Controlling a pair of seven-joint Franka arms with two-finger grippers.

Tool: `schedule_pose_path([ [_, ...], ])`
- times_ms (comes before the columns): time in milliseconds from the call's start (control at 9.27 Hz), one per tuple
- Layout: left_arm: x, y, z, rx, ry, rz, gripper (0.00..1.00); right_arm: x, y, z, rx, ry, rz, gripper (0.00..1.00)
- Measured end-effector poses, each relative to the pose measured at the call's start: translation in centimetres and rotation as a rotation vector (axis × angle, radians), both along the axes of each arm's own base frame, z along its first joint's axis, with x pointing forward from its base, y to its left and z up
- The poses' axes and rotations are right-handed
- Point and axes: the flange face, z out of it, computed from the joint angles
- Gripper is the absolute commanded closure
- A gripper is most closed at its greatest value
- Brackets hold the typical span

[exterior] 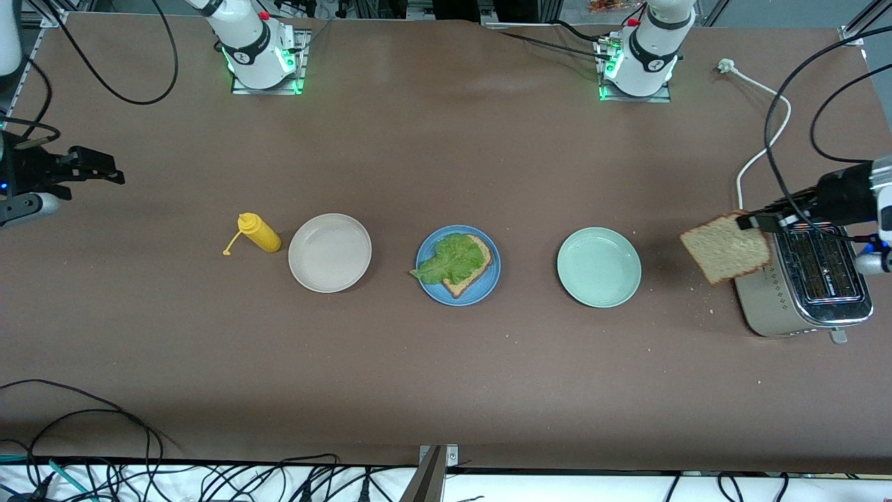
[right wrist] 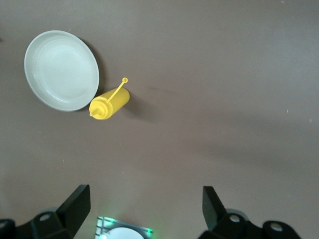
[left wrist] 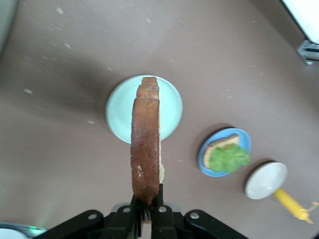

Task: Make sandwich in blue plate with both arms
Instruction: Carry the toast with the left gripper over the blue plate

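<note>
Worktop is laid with a toaster at the left arm's end. Beside it the left claw is clenched on a bread slice, held in the air. Bread and lettuce are set on the blue plate, between a beige plate and a green plate. The right claw is held released, waiting over the worktop's end near a mustard bottle.
</note>
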Motion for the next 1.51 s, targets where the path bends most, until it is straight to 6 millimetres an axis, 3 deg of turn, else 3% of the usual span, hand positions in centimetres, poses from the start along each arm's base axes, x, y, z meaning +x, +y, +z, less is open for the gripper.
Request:
schedule_pose_path([
  [216, 0.6, -5.2, -1.3, -0.023, -0.014, 0.077, 1.0, -2.2, 0.5, 0.2, -0.031, -0.065, -0.126, 0.0],
  [540, -0.1, -15.5, -3.9, -0.04, -0.057, 0.19, 1.0, -4.4, -0.8, 3.5, -0.032, -0.082, -0.189, 0.0],
  [755, -1.6, -21.2, -6.5, -0.062, -0.117, 0.249, 1.0, -4.4, -0.7, 5.0, -0.035, -0.08, -0.2, 0.0],
  [1187, -6.9, -31.7, -12.0, -0.11, -0.24, 0.297, 1.0, -2.9, -0.1, 3.9, -0.043, -0.104, -0.237, 0.0],
  [1511, -9.1, -36.4, -14.4, -0.174, -0.259, 0.296, 1.0, -2.7, 0.6, 3.6, -0.048, -0.099, -0.258, 0.0],
])
